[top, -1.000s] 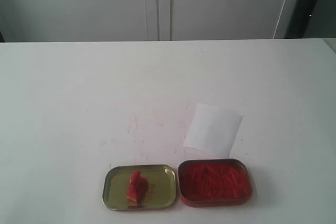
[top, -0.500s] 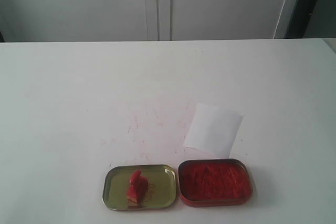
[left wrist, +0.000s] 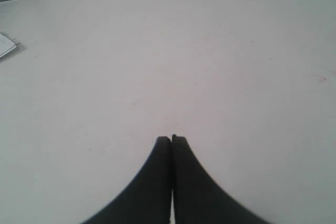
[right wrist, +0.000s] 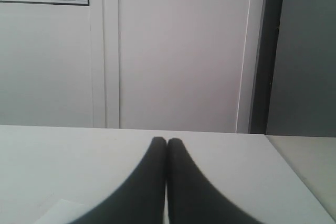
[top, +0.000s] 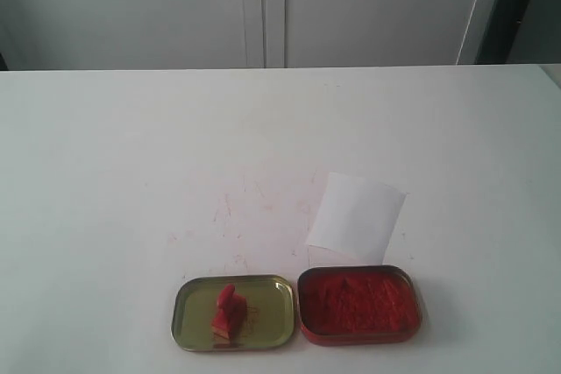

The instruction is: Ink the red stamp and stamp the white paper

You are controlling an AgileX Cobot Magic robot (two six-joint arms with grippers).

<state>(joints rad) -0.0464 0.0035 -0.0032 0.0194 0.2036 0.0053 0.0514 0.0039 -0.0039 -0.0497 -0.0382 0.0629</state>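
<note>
1. The red stamp (top: pixel 230 311) lies inside a shallow gold-coloured tin lid (top: pixel 180 314) at the near edge of the white table (top: pixel 105 172). It sits about the middle of the lid. Whether it stands upright or leans cannot be told.
2. Just to the right of the lid, almost touching it, sits the red-rimmed tin of ink paste (top: pixel 415 314), open and filled with red paste.
3. The white paper (top: pixel 356 217) lies flat on the table directly behind the ink tin, its near edge just beside the tin's far rim. It is set slightly askew.
4. The left gripper (left wrist: pixel 171 139) has its two dark fingers pressed together with nothing between them. It hangs over a bare, faintly marked stretch of table.
5. The right gripper (right wrist: pixel 167 141) is likewise closed on nothing, fingers side by side. It points level across the table toward the pale cabinet doors (right wrist: pixel 178 51).
6. The stamp is in neither gripper and touches neither. Both grippers are outside the exterior view, so how far each is from the lid cannot be told.
</note>
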